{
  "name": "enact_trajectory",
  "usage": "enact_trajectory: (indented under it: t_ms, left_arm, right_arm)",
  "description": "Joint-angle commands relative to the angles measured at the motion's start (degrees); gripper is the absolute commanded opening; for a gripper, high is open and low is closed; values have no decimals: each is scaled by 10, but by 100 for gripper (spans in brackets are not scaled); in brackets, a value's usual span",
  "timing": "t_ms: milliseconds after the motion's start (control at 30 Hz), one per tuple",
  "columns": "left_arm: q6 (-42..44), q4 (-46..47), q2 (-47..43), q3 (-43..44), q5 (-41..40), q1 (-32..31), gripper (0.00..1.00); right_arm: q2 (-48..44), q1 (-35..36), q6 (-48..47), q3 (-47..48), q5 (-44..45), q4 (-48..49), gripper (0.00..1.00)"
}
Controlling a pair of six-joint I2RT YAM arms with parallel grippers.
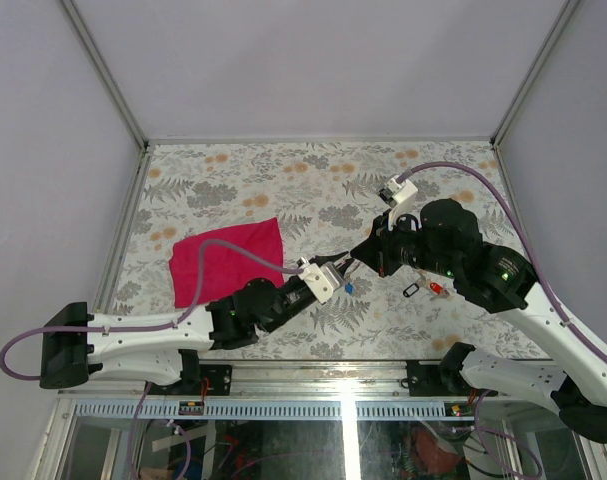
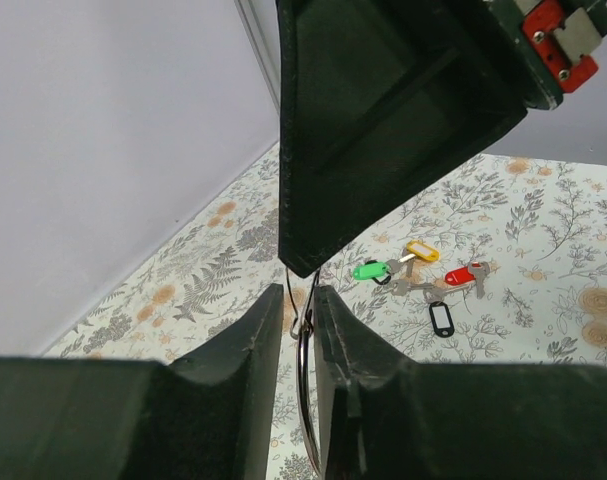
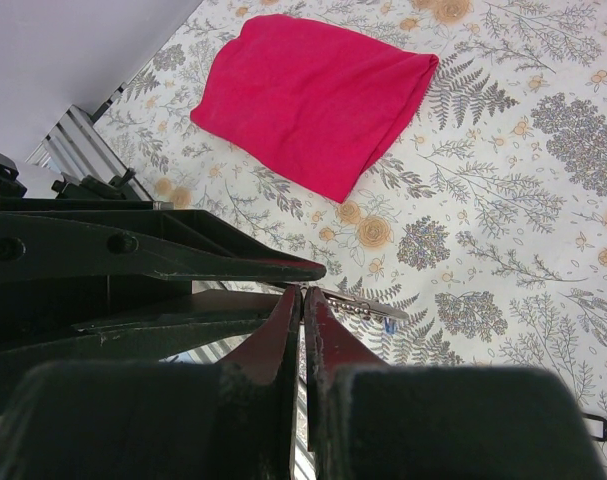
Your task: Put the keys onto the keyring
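Observation:
My left gripper (image 1: 333,272) is shut on the keyring (image 2: 305,385), a thin silvery wire loop held edge-on between its fingers (image 2: 245,345). My right gripper (image 1: 361,256) meets it tip to tip above the table's middle, and its finger (image 2: 383,120) fills the top of the left wrist view. The right gripper (image 3: 303,292) is shut on a silvery key (image 3: 368,306) with a blue tag (image 1: 350,287), at the ring. Green (image 2: 368,270), yellow (image 2: 422,250) and red (image 2: 461,274) tagged keys and a black tag (image 2: 441,320) lie loose on the table.
A magenta cloth (image 1: 228,258) lies on the floral tabletop (image 1: 283,190) at the left, also in the right wrist view (image 3: 313,95). The loose keys (image 1: 428,290) lie under the right arm. Grey walls enclose the table on three sides.

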Motion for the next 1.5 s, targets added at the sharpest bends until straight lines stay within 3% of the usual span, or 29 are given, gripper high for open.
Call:
enact_trajectory:
  t_ms: [0,133,233,833,1033,1467]
  left_arm:
    - [11,6,-1,17,-5,-3,18]
    - [14,3,-1,16,-8,-3,13]
    - [16,0,-3,16,-10,-4,1]
    - [-29,-37,-2,32,-32,-3,0]
    - [-21,-40,-1,32,-22,-4,17]
    - [-15,-36,-4,32,-23,-3,18]
  right_arm:
    - [-9,2,4,28,1,20,0]
    - [-8,1,4,29,0,21,0]
    - [-9,1,4,29,0,21,0]
    - [-14,2,8,28,7,26,0]
    - [-13,2,9,33,6,25,0]
    - [-11,2,10,32,2,23,0]
